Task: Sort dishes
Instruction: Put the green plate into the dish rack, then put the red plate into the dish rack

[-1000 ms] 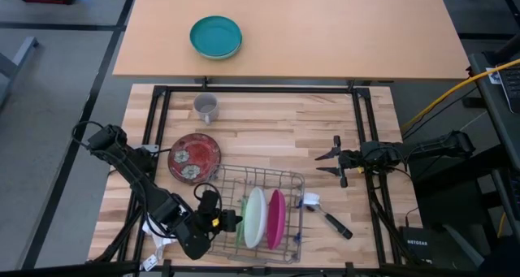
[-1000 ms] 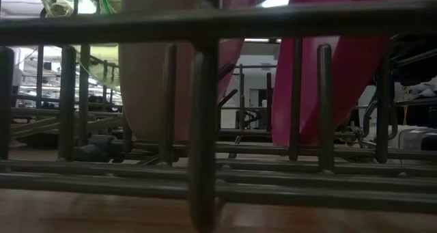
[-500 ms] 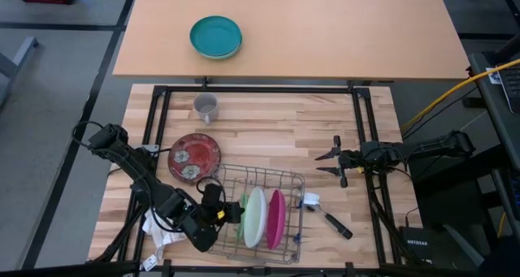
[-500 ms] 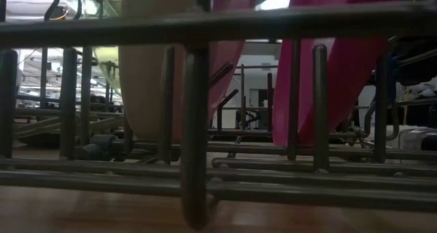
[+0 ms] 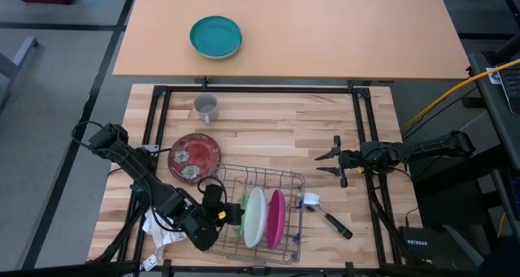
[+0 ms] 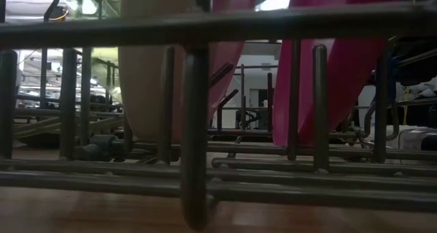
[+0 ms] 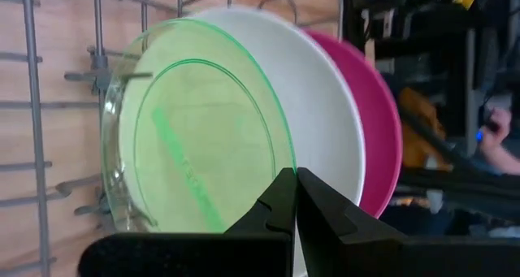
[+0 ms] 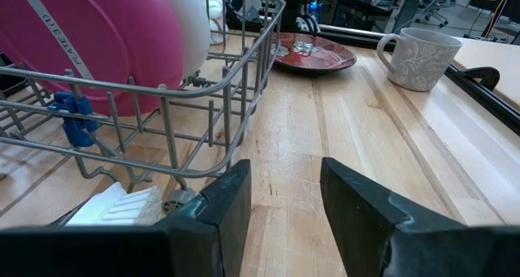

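The pale green plate stands on edge in the wire rack, next to the white plate and the magenta-pink plate. My left gripper is at the rack's left side, shut on the green plate. The dark red plate lies flat on the table, just beyond the rack's far left corner. My right gripper is open and empty, to the right of the rack; it also shows in its wrist view. My left gripper pinches the green plate's rim between its two fingers. It comes from the table's left, slanting down. The plate stands upright in the rack, with its face toward the gripper and the white plate right behind it.
A grey mug stands far left on the wooden table. A teal bowl sits on the far tabletop. A dish brush lies right of the rack. Black frame bars edge the work area.
My left gripper has gone a little toward the table's far edge. The green plate, more tilted a second ago, has come upright in the rack beside the white plate.
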